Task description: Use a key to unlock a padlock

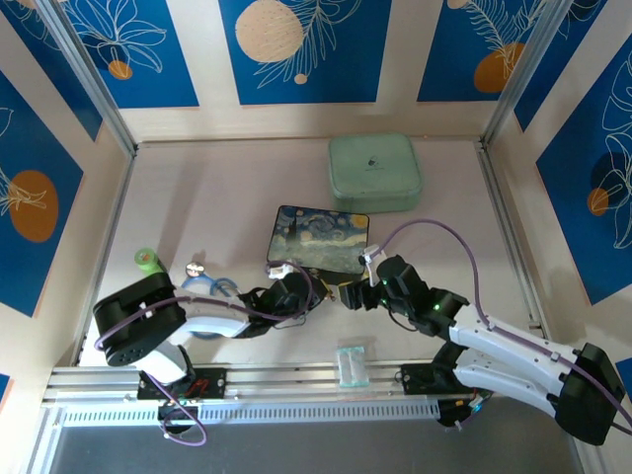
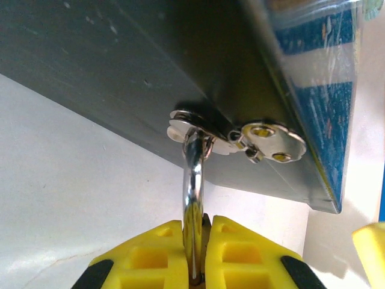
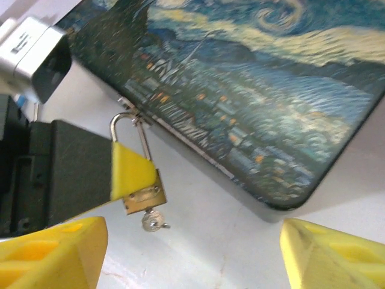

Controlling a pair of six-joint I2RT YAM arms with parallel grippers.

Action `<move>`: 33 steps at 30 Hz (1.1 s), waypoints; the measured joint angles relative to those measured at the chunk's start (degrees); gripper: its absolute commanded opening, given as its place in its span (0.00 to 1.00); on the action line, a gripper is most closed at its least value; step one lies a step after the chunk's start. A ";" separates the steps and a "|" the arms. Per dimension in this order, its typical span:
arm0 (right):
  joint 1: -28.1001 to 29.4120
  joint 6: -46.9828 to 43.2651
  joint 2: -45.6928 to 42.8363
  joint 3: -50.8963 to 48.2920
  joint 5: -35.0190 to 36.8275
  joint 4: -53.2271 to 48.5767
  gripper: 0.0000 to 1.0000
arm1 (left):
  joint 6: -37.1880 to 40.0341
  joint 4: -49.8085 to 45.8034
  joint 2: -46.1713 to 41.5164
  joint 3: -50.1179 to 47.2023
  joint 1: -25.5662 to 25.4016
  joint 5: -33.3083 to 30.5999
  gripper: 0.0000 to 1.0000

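**Containers.** Two closed containers are seen on the worktop (image 1: 217, 197): a pale green case (image 1: 375, 173) towards the back and, in front of it, a flat starry-night box (image 1: 318, 237). Both lids are down, so no contents can be made out. A small clear plastic piece (image 1: 354, 363) is laid near the front edge, well apart from both.

**Arms.** The left arm (image 1: 212, 321) is stretched low across the worktop from its base towards the near edge of the box. The right arm (image 1: 504, 351) is reached in from the opposite side, bent at the elbow. The two wrists are thus set head to head just in front of the box.

**Padlock.** The padlock (image 3: 144, 197) is hung from the box's silver clasp (image 2: 240, 137), through which its shackle (image 2: 192, 180) is threaded. The left jaws are clamped together on the padlock. In the left wrist view their yellow fingers (image 2: 156, 253) are pressed against either side of the shackle's lower part. In the right wrist view one of them is seen covering the top of the brass body. Whether the shackle is latched cannot be told, since one leg is hidden by that finger.

**Key.** The key (image 3: 153, 221) is seated in the underside of the padlock body, with its small round head exposed. The right jaws are held wide apart, and nothing is gripped between them. Their fingers (image 3: 54, 253) are seen at the lower corners of the right wrist view. Padlock and key are placed in the gap ahead of them, nearer the finger on the view's left, and are touched by neither.
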 measured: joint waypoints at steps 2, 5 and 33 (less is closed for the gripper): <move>1.53 -1.11 0.46 -1.16 -0.31 1.16 0.66 | 0.52 -0.55 -0.17 0.00 0.15 0.26 0.00; 4.04 -2.38 2.71 -2.40 0.20 3.04 0.58 | 0.94 -0.81 -0.17 0.00 0.33 0.70 0.00; 8.90 -11.15 20.00 -5.40 1.66 20.55 0.37 | 3.04 -1.84 -2.05 0.00 0.81 1.77 0.00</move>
